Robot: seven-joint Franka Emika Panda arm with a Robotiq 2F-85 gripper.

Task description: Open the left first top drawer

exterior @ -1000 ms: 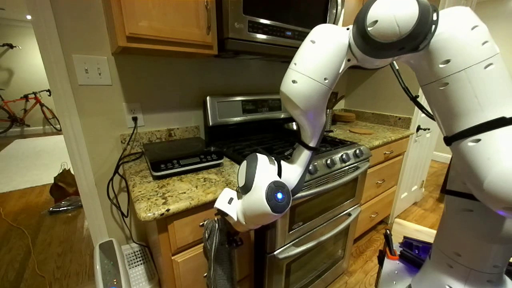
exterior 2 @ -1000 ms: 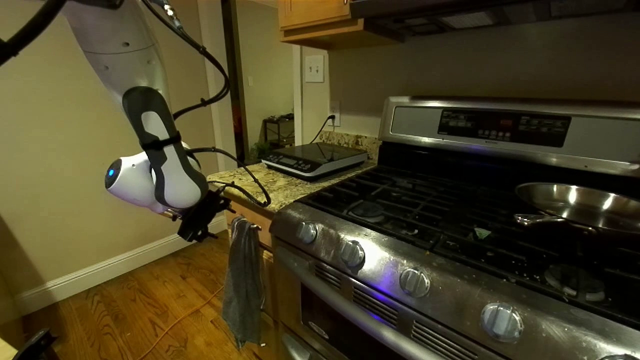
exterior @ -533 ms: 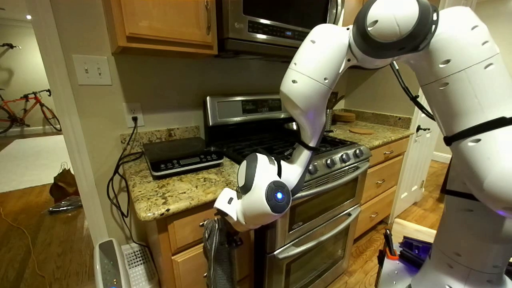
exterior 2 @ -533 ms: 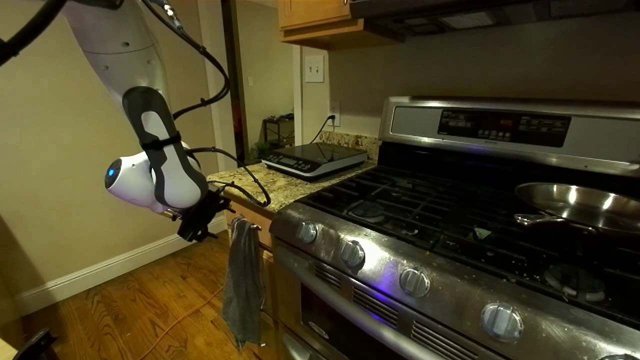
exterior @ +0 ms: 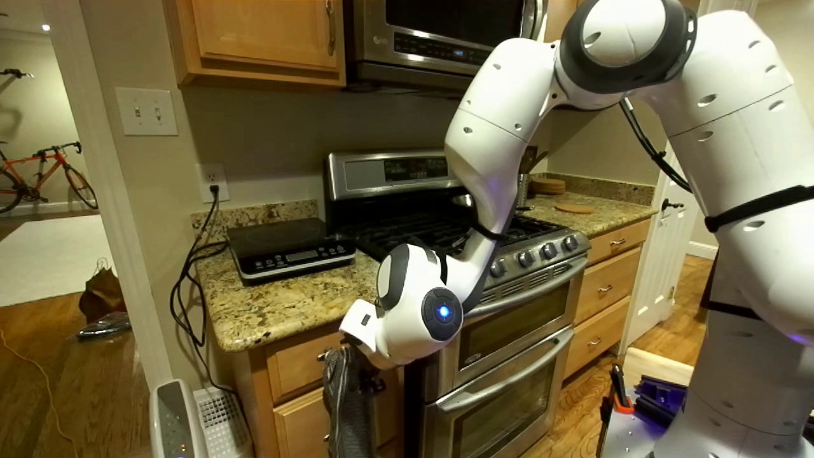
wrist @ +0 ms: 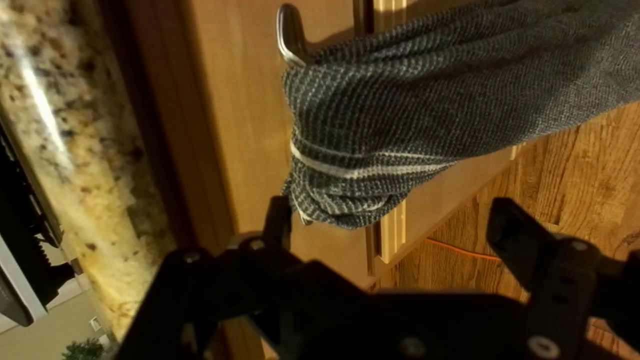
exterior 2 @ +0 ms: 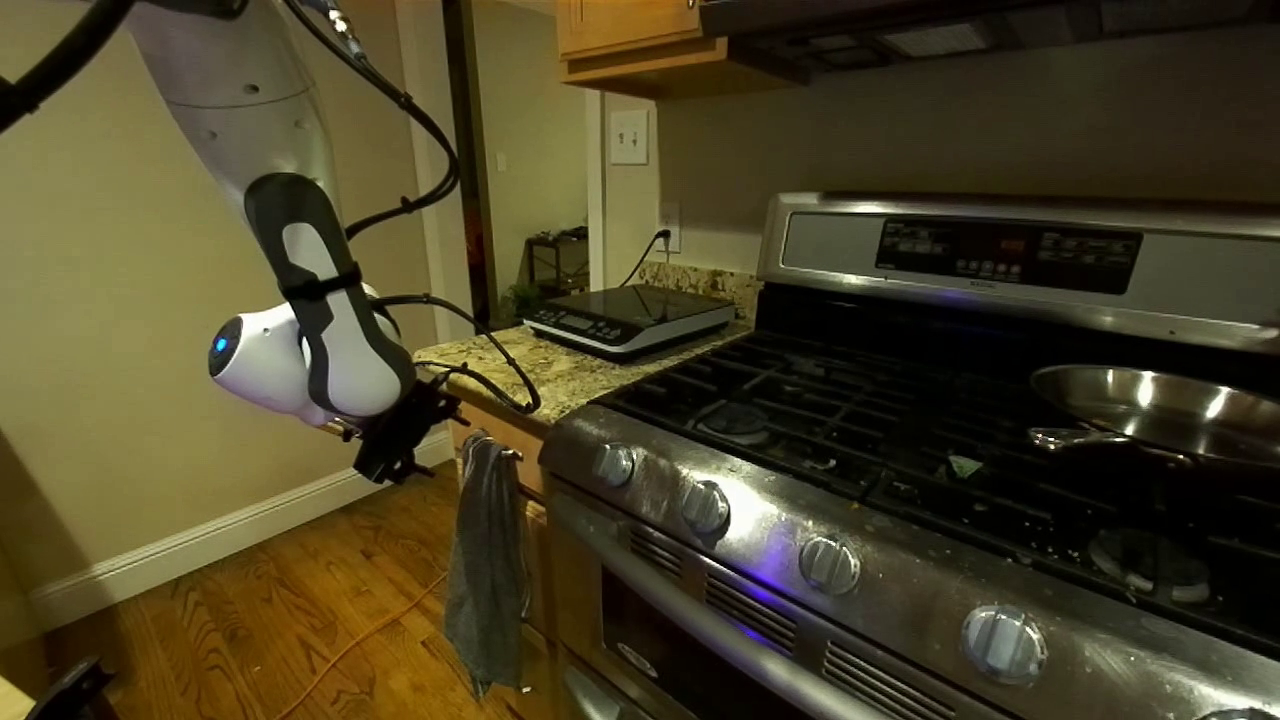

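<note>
One gripper point(wrist: 391, 202), spread wide near towel point(wrist: 410, 110), drawer point(wrist: 256, 135) closed under counter edge point(wrist: 112, 185), floor point(exterior 2: 250, 610) alongside

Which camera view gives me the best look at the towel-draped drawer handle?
The wrist view: the metal drawer handle shows up close there, one curved end bare, the gray striped towel covering most of the rest. In both exterior views, only a small bit of the handle pokes out beside the towel.
</note>
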